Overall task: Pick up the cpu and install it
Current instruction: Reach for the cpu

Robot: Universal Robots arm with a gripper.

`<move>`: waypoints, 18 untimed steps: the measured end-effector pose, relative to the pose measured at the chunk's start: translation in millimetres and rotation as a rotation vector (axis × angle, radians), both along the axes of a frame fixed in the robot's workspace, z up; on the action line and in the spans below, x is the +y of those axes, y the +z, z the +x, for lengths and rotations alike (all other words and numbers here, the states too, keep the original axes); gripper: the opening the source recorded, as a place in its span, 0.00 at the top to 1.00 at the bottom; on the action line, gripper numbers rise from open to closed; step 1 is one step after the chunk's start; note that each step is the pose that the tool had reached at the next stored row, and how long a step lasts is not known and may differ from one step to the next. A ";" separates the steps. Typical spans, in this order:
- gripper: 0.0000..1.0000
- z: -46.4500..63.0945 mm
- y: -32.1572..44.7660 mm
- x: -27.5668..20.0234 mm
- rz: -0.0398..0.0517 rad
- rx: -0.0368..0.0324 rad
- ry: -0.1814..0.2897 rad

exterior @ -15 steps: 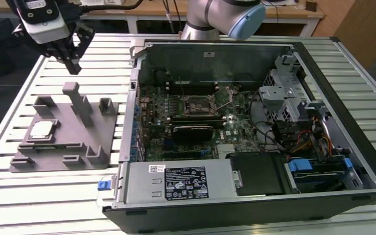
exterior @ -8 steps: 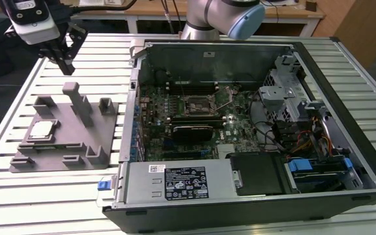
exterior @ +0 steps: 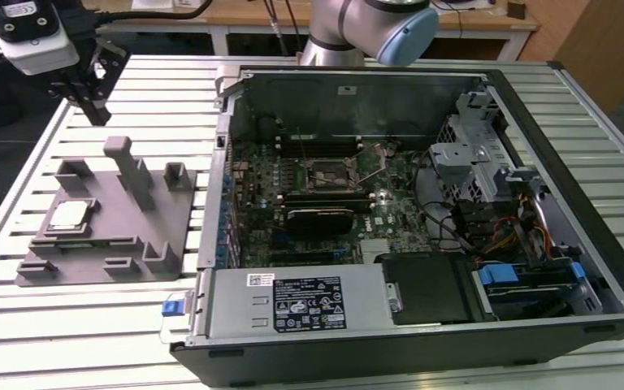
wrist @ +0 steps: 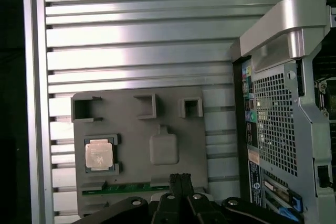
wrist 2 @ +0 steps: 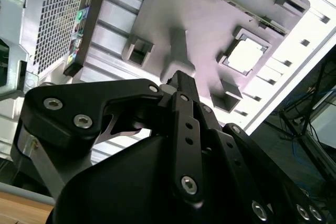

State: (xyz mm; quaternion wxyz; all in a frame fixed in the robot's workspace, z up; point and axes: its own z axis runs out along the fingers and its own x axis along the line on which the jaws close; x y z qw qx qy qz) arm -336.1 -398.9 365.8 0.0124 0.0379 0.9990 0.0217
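cpu (exterior: 71,214) lies flat in a recess of the grey holder (exterior: 127,244) on the surface (exterior: 41,333), at the exterior view's left. claw (exterior: 97,114) hangs above the holder's far side, fingers pressed together, empty.

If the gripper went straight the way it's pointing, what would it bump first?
Probably the grey holder, near its upright post, not the cpu. Depth is unclear, so the gripper might just miss its edge.

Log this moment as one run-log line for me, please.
gripper: shut, empty, raised near grey holder | cpu: lying in holder recess, untouched | computer case: open
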 end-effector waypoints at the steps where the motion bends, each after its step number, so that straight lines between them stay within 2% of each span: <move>1: 0.89 -2.6 -0.2 0.0 0.0000 0.0000 0.000; 18: 0.89 -32.5 -4.1 -0.5 -0.0001 0.0020 0.000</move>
